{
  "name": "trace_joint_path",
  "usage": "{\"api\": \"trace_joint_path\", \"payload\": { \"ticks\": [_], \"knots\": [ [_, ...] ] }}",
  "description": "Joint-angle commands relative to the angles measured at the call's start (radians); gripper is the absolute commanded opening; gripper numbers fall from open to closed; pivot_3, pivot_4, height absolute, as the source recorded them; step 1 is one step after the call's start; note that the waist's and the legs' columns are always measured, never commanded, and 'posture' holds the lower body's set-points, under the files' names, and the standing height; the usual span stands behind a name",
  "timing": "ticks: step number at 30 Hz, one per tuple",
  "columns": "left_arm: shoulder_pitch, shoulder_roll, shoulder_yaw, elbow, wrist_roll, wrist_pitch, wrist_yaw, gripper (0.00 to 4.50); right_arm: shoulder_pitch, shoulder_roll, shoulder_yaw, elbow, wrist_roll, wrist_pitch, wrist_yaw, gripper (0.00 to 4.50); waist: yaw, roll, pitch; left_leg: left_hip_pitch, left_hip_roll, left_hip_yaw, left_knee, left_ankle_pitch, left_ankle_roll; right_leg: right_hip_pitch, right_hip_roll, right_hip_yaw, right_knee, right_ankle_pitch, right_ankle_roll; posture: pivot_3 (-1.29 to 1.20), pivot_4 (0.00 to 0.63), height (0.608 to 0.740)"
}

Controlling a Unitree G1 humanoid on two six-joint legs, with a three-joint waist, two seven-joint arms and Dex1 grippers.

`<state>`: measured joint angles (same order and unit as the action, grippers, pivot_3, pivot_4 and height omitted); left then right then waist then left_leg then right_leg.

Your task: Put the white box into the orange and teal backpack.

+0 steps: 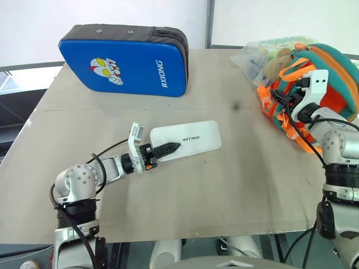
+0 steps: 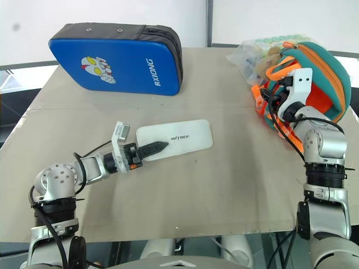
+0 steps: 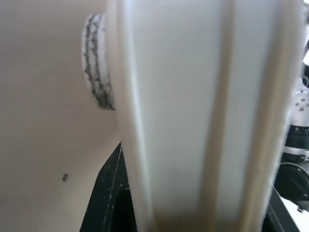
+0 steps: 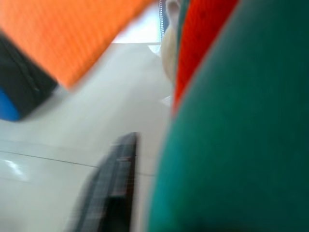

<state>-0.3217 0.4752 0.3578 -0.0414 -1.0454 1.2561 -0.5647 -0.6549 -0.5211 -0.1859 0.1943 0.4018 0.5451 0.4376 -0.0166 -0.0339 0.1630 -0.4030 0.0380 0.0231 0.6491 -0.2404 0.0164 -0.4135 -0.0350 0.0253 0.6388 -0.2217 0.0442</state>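
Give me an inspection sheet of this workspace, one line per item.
Surface: tan table, a dark smudge near the middle.
Job's things: white box lies flat mid-table; orange and teal backpack sits at the far right edge.
Clutter: blue padded case at the far left; clear plastic bag behind the backpack.
Grippers: left gripper has its jaws closed on the near end of the white box; right gripper is pressed into the backpack's straps, jaw state not readable.
Cables: black cables run along both arms.
Surroundings: white wall behind the table; dark shapes beyond its left edge; floor and white leg-like parts below the near edge.
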Motion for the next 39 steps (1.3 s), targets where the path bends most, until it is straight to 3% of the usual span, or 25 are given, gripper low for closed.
{"api": "trace_joint_path", "payload": {
  "ticks": [1, 5, 12, 19, 26, 39],
  "knots": [
    [-0.01, -0.021, 0.075, -0.097, -0.053, -0.084, 0.009, 1.03, 0.013, -0.042, 0.008, -0.085, 0.05, -0.061, 0.181, 0.0, 0.0, 0.0, 0.001, 0.0, 0.0, 0.0, 0.0, 0.0, 0.0, 0.0, 0.0, 0.0, 0.0, 0.0, 0.0, 0.0, 0.15, 0.74],
    [-0.05, -0.036, 0.097, -0.171, -0.051, -0.184, 0.023, 1.03, 0.069, -0.102, -0.046, -0.376, 0.34, 0.118, 0.375, 0.0, 0.003, 0.003, 0.005, -0.003, 0.001, -0.002, 0.0, 0.0, 0.0, -0.002, 0.0, -0.001, 0.0, 0.0, 0.0, 0.0, 0.15, 0.74],
    [-0.225, 0.035, 0.173, -0.08, -0.193, -0.174, 0.057, 1.03, 0.119, -0.183, -0.109, -0.672, 0.696, 0.343, 0.35, 0.0, 0.004, 0.003, 0.006, -0.013, 0.001, -0.005, 0.002, 0.0, 0.0, -0.01, 0.0, -0.007, 0.001, 0.0, 0.0, 0.0, 0.15, 0.74],
    [-0.268, 0.211, 0.153, 0.003, -0.205, -0.142, -0.111, 1.03, 0.279, -0.224, -0.028, -0.802, 0.668, 0.348, 0.331, 0.0, 0.004, 0.003, 0.006, -0.013, 0.0, -0.004, 0.003, 0.0, 0.0, -0.01, 0.0, -0.006, 0.001, 0.0, 0.001, 0.0, 0.15, 0.74],
    [-0.255, 0.309, 0.102, -0.023, -0.168, -0.165, -0.301, 1.03, 0.32, -0.223, -0.033, -0.81, 0.673, 0.321, 0.325, 0.0, 0.005, 0.002, 0.007, -0.012, 0.0, -0.004, 0.004, 0.0, 0.0, -0.01, 0.0, -0.007, 0.001, 0.0, 0.001, 0.0, 0.15, 0.74],
    [-0.212, 0.334, -0.223, -0.104, 0.274, -0.639, -0.639, 1.03, 0.323, -0.255, -0.133, -0.759, 0.765, 0.3, 0.338, 0.0, 0.023, 0.001, 0.007, -0.012, -0.001, -0.003, 0.004, 0.0, 0.0, -0.009, -0.001, -0.006, 0.001, 0.0, 0.001, 0.0, 0.15, 0.74]
  ]
}}
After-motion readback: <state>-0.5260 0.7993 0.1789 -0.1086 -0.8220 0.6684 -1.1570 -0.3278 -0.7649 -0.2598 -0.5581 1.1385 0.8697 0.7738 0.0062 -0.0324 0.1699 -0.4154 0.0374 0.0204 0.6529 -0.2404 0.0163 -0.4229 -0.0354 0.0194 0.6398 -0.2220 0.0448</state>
